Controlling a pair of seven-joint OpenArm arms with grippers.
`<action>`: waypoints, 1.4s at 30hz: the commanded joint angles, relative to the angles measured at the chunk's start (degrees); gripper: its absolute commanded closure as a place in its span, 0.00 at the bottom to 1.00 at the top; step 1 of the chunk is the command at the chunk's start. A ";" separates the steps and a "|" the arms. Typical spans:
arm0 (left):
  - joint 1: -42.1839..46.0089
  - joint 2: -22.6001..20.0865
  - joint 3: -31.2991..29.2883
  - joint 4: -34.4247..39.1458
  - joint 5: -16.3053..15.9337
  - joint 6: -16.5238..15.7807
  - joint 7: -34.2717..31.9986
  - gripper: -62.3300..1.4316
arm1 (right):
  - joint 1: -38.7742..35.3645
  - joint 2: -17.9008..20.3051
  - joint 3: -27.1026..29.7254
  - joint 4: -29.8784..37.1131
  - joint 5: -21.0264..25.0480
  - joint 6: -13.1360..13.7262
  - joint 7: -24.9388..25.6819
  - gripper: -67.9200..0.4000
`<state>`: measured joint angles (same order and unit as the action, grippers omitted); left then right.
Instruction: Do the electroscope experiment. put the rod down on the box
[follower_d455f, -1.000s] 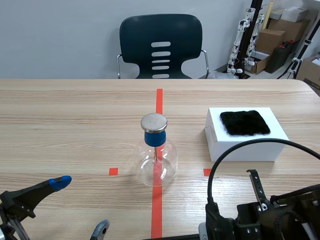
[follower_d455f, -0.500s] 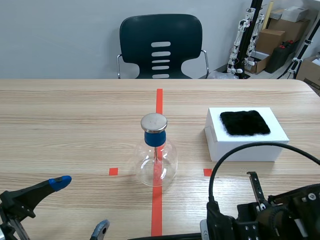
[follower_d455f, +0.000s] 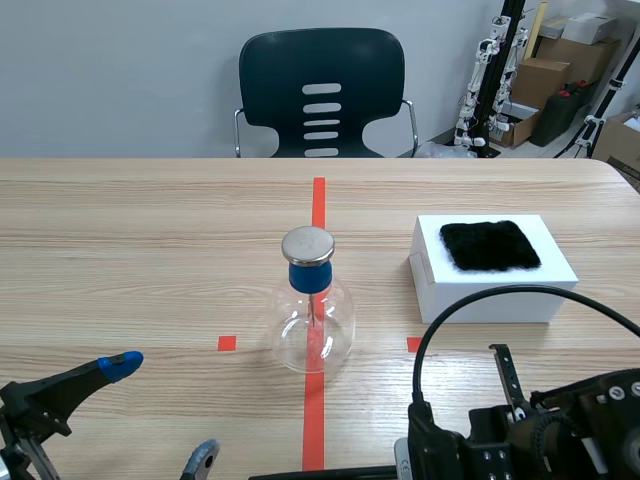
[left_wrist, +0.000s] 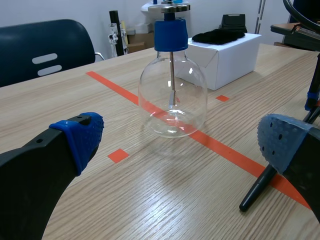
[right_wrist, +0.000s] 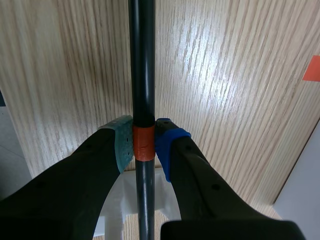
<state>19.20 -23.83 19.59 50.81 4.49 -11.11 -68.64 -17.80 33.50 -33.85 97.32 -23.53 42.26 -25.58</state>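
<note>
Jaws of the right arm closed on the rod, pads pinching it at its orange-red band. Left jaws open, holding nothing, low at the near left.

- Rod: black, thin and round, held low over the near right of the desk and running left along the near edge. One end shows beside a left finger; whether it touches the wood, cannot tell.
- Handling, my guess: stiff and light, but smooth, so it could twist or slide between the soft pads. The band looks the sensible hold.
- Box: white, far right of the rod and well apart from it, with a black cloth on its lid. A round rod may roll, so lay it across the cloth.
- Glass flask: mid-desk, left of the box, fragile. Swing the long end wide of it.
</note>
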 joint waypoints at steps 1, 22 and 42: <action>-0.02 0.00 -0.11 0.50 -0.37 -0.13 -0.76 0.00 | 0.81 0.28 0.02 0.22 0.00 0.46 -0.55 0.98; -0.02 0.00 -0.11 0.50 -0.37 -0.13 -0.76 0.00 | 0.81 0.28 0.02 0.24 0.13 0.46 -0.52 0.54; -0.02 0.00 -0.11 0.50 -0.37 -0.13 -0.76 0.00 | 0.81 0.31 0.02 0.28 2.21 0.46 -1.07 0.00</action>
<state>19.20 -23.83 19.59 50.81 4.49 -11.11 -68.64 -17.80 33.50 -33.85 97.32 -21.52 42.26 -26.68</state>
